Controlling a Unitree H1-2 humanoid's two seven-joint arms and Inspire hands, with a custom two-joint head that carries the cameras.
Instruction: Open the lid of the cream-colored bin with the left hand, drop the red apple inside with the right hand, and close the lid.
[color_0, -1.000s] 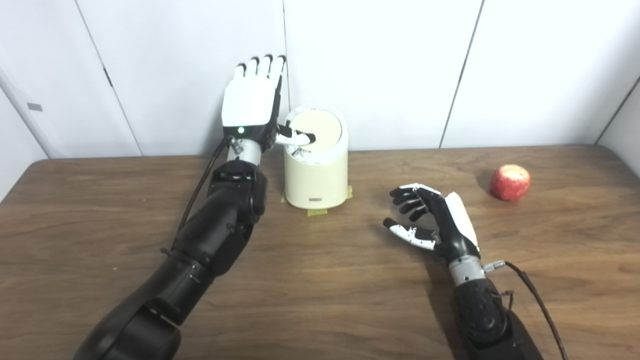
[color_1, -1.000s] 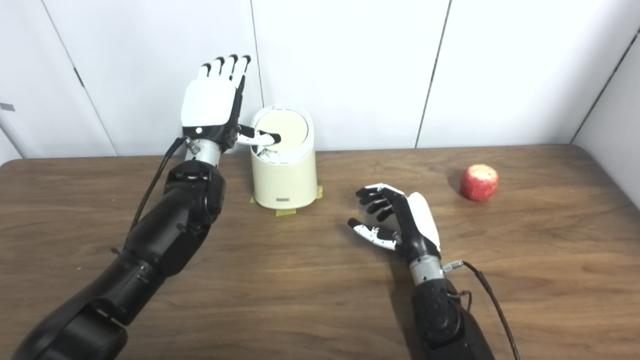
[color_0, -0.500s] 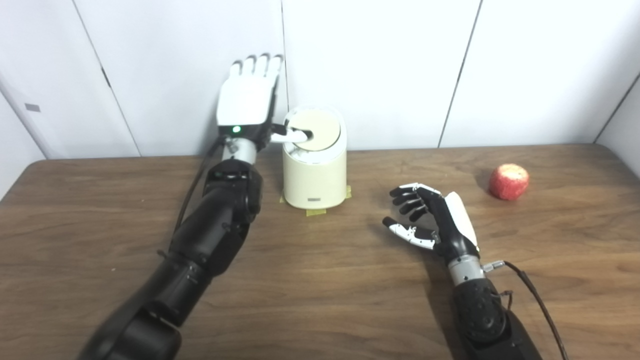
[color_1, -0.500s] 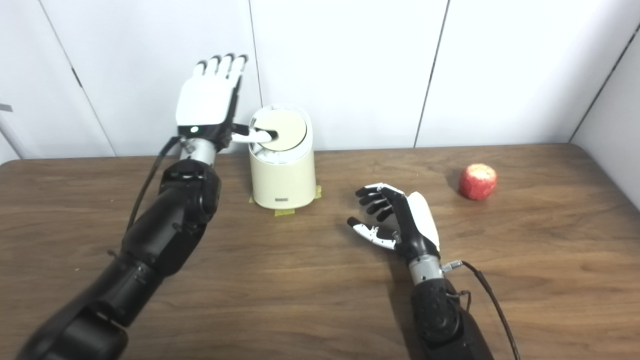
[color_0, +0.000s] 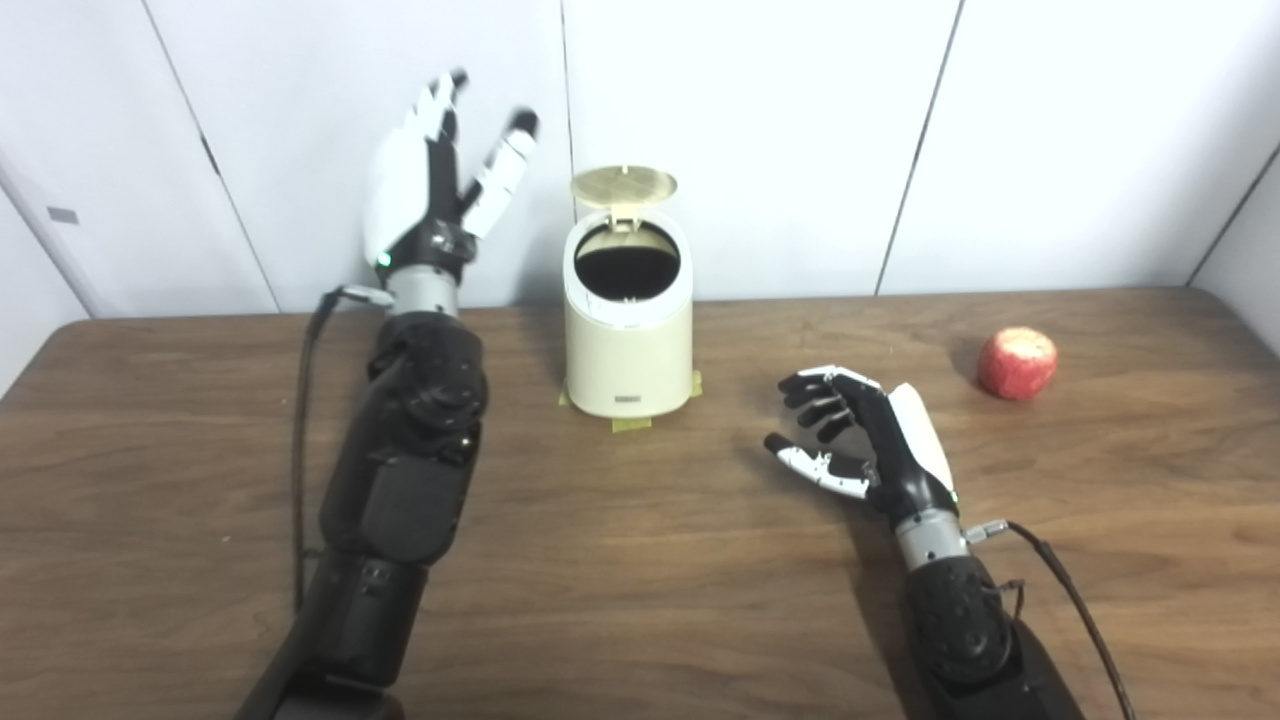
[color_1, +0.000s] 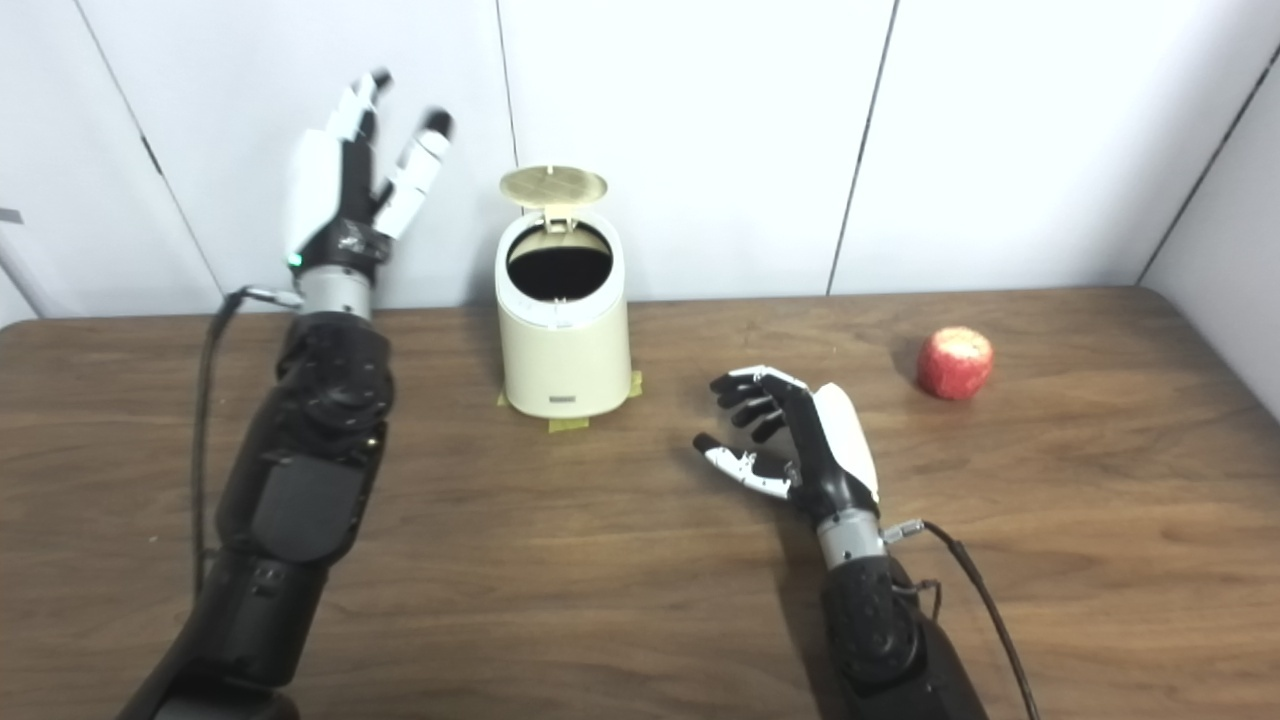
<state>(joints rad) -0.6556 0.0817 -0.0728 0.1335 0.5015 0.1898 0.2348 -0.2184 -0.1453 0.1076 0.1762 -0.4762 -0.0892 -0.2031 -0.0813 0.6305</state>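
Observation:
The cream-colored bin (color_0: 628, 350) stands at the back of the table near the wall. Its round lid (color_0: 623, 185) is flipped up at the back, and the dark opening (color_0: 627, 268) shows. My left hand (color_0: 430, 190) is open, raised upright to the left of the bin, clear of it. The red apple (color_0: 1018, 363) lies on the table at the far right. My right hand (color_0: 860, 440) is open and empty, resting low over the table between the bin and the apple, well short of the apple.
The wooden table (color_0: 640, 560) ends at a white panelled wall (color_0: 780, 140) just behind the bin. Yellow tape tabs (color_0: 632, 424) mark the bin's base. A cable (color_0: 1075, 600) runs along my right forearm.
My left thumb had been pressing the lid; the lid has sprung up open, and my left hand has swung left and away from the bin. My right hand and the apple have not moved.

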